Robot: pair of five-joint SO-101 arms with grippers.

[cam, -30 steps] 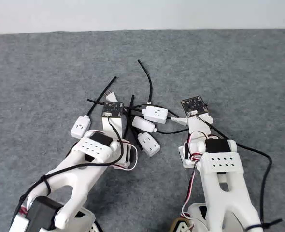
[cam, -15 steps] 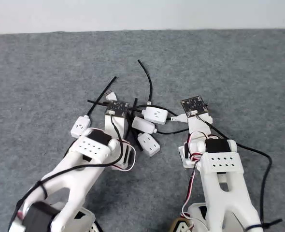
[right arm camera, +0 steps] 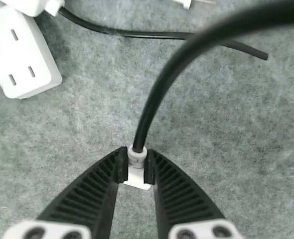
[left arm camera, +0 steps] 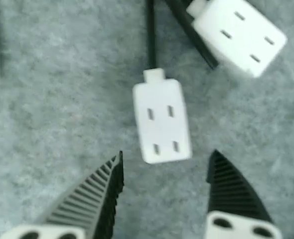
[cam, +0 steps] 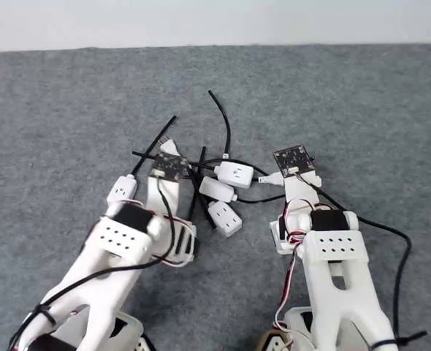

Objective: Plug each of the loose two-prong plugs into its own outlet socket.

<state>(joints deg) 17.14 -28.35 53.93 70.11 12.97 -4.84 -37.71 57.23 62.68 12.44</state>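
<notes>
My left gripper (left arm camera: 166,155) is open just above the grey carpet. A white two-outlet socket (left arm camera: 162,122) on a black cord lies right ahead of its ribbed black fingers (left arm camera: 99,194), its near end level with the fingertips. A second white socket (left arm camera: 241,35) lies farther off to one side. My right gripper (right arm camera: 136,154) is shut on a small white plug (right arm camera: 136,175) whose thick black cord (right arm camera: 187,55) arcs up and away. Seen from above, several white sockets (cam: 225,217) and black cords lie tangled between the two arms.
Another white socket (right arm camera: 20,52) lies beyond the right gripper, with a thin black cord (right arm camera: 162,35) across the carpet behind it. One more socket (cam: 122,191) rests beside the left arm (cam: 128,238). Bare grey carpet (cam: 361,102) spreads all around the tangle.
The left arm's upper body has swung left and drawn back toward the near edge, its wrist shifting slightly over the sockets. The right arm has kept still with the plug.
</notes>
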